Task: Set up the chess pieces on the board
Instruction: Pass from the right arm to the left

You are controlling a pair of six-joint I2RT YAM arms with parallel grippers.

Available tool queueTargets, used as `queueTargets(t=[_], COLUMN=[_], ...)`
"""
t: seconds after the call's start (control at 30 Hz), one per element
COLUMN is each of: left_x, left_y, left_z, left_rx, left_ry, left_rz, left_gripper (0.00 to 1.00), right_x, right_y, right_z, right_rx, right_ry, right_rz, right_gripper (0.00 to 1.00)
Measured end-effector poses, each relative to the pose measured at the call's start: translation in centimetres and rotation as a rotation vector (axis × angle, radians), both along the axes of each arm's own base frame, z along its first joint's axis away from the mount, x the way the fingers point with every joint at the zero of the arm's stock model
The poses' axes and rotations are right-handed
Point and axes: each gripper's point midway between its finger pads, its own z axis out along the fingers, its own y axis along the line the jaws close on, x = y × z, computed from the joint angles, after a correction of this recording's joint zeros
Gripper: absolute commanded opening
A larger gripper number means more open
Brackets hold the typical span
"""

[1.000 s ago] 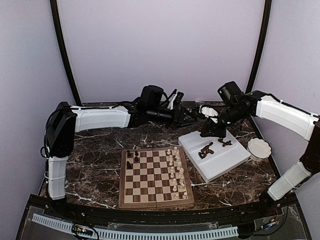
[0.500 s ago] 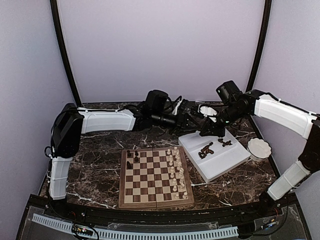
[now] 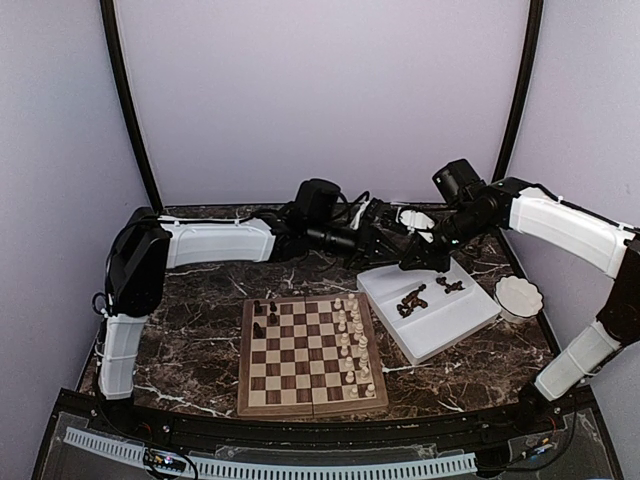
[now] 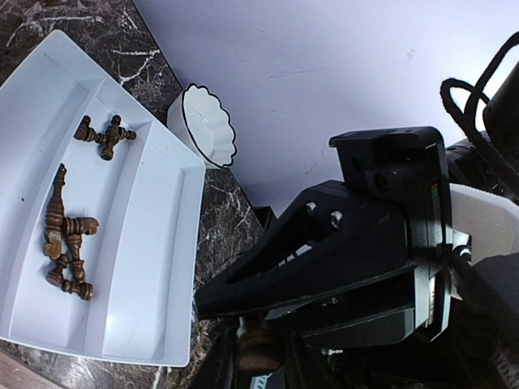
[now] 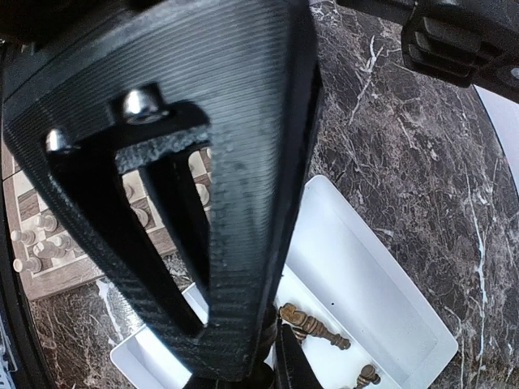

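Now: both arms reach to the far side of the marble table (image 3: 190,320). Their tips meet just above the far corner of the white tray (image 3: 455,325).
Left arm: the left gripper (image 4: 258,363) has its fingers on both sides of one brown piece (image 4: 255,347). That spot is dark and cut off at the edge of the wrist view, so I cannot tell if the fingers squeeze it.
Right arm: the right gripper (image 4: 199,305) has its jaws pressed close together. It points at the left gripper, right by the brown piece. I cannot tell if it pinches the piece.
Chess set: the board (image 3: 300,362) lies flat on the table in front of the arms, just left of the tray.
On the board: a few dark chess pieces (image 3: 265,314) stand in the far left corner.
In the tray: more dark pieces lie in a heap (image 3: 411,298) in one part. A few others (image 3: 449,285) lie in a part nearer the bowl.
Other side: the cream pieces (image 3: 352,340) stand in two rows along the board's right edge.
Off to the right: a white bowl (image 3: 518,297) sits on the table just beside the tray.
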Motion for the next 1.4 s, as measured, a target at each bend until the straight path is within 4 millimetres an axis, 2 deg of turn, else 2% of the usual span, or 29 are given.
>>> queueTargets(t=[0.3,0.47,0.67,1.0,1.07,1.23,1.4], left_x=[0.6,0.6,0.9,1.0,1.3,3.7,5.3], left_y=[0.3,0.6,0.9,0.8,0.7,1.7,2.4], left_z=[-0.3,-1.1,-0.7,0.1,0.5,2.5,4.0], left_rx=[0.002,-0.006,-0.044,-0.099,-0.117,-0.196,-0.254], left_ry=[-0.010,-0.021,-0.028,-0.014,-0.024,-0.081,-0.119], left_rz=[0.016,0.026,0.041,0.046,0.056,0.107,0.155], left_gripper=[0.04,0.03,0.01,0.00,0.00,0.00,0.01], right_x=[0.4,0.4,1.1,1.8,2.1,2.6,1.6], right_y=[-0.5,-0.6,-0.7,-1.0,-1.9,-6.7,-7.4], right_z=[-0.5,-1.1,-0.5,0.3,0.4,0.1,1.5], right_rx=[-0.017,0.015,0.094,0.157,0.165,0.166,0.254], right_ry=[-0.028,-0.032,-0.031,-0.017,-0.006,0.061,0.106], right_rz=[-0.013,0.004,0.015,-0.011,-0.031,-0.150,-0.148], right_gripper=[0.13,0.17,0.22,0.43,0.46,0.49,0.49])
